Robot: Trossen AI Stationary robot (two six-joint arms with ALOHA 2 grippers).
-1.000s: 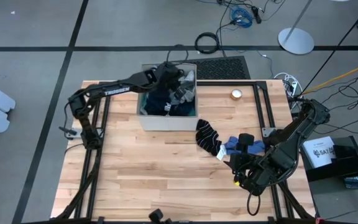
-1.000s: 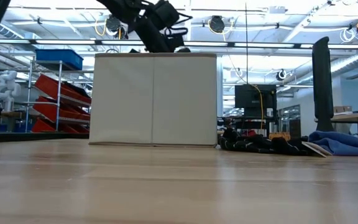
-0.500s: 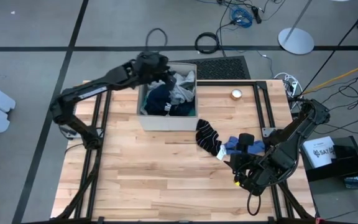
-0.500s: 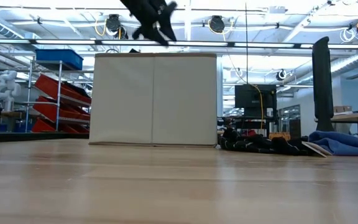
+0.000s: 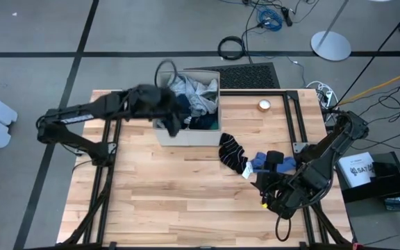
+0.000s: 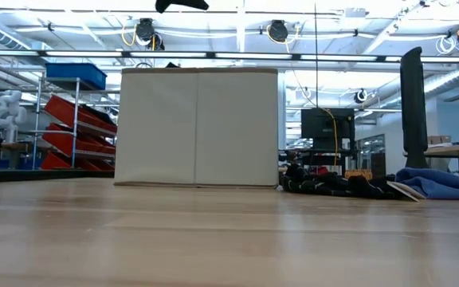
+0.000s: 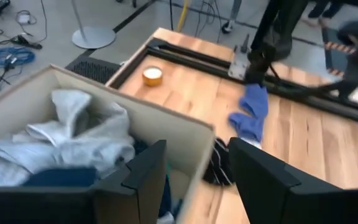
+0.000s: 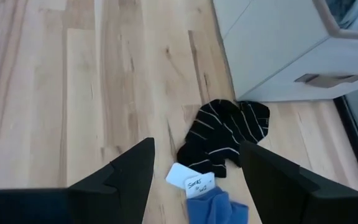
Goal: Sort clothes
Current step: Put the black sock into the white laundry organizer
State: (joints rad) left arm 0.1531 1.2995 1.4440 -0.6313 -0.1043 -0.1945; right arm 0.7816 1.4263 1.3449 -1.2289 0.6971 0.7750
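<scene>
1. Clothes fill the box [image 5: 186, 133] at the table's [image 5: 151, 194] far edge: grey garments [image 5: 193, 94] on top toward the back, navy fabric [image 5: 203, 123] under them near the front wall.
2. From the left wrist, the same grey pile [image 7: 73, 134] lies crumpled inside the box [image 7: 185, 134], with dark blue cloth [image 7: 55, 177] below it.
3. Striped black socks [image 5: 232, 152] lie on the table just in front of the box's right corner, apart from its wall.
4. Small blue pieces [image 5: 259, 162] lie right beside the socks, on the side toward the right arm.
5. Seen from the right wrist, the socks [image 8: 224, 140] are heaped by the box [image 8: 272, 50], and a white tag [image 8: 191, 180] sits between them and the blue cloth [image 8: 216, 208].
6. Left gripper [image 5: 173, 125] hangs over the box's front left part; its fingers [image 7: 143, 174] stand apart with nothing between them.
7. Right gripper [image 5: 271, 186] hovers well above the table near the table's right edge, near the blue pieces; its fingers [image 8: 129, 171] are spread wide and empty.
8. A small round tape roll [image 5: 263, 105] rests on the table right of the box, well apart from the clothes.
9. At table height, the box [image 6: 198, 127] stands upright, with the socks [image 6: 325, 183] and blue cloth [image 6: 445, 182] to its right.
</scene>
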